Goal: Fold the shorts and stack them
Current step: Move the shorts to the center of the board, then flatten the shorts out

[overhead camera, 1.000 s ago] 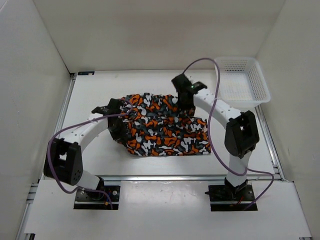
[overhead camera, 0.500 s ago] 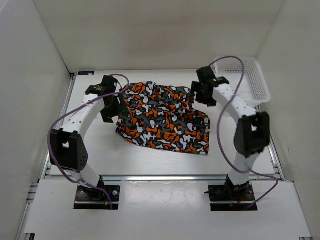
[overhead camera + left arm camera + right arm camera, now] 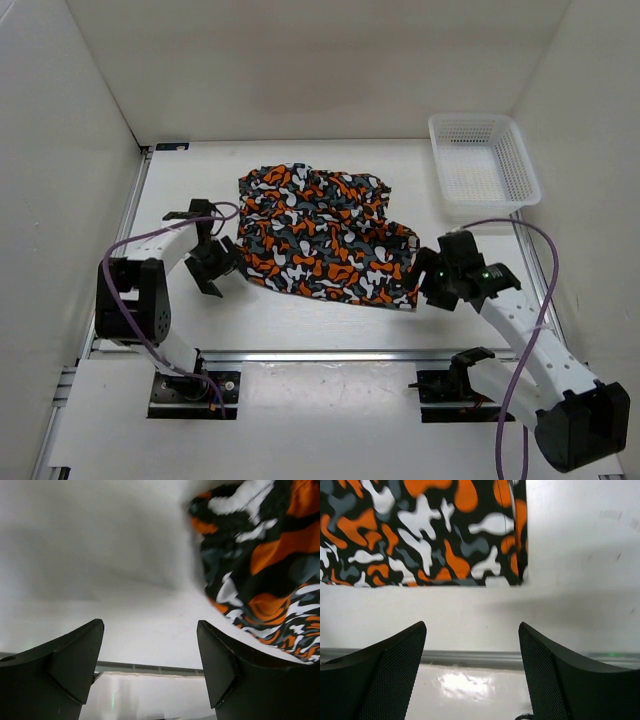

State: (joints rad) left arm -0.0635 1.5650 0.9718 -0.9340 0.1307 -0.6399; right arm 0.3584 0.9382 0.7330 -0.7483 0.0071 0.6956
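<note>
The shorts (image 3: 320, 235), camouflage in orange, white, grey and black, lie spread flat in the middle of the table. My left gripper (image 3: 212, 266) is open just left of their near-left corner, holding nothing. In the left wrist view the shorts (image 3: 260, 555) fill the upper right, beyond the open gripper (image 3: 150, 630). My right gripper (image 3: 430, 278) is open beside the near-right corner, also with nothing in it. The right wrist view shows the hem of the shorts (image 3: 420, 530) lying ahead of the open gripper (image 3: 472, 630), apart from its fingers.
A white plastic mesh basket (image 3: 530, 182) stands at the back right corner. White walls enclose the table on three sides. A metal rail (image 3: 320, 352) runs along the table's near edge, behind both grippers.
Both grippers opened and let go of the shorts, which now lie flat. The right arm drew back toward the near edge, to the near-right corner; the left stayed by the near-left corner.
</note>
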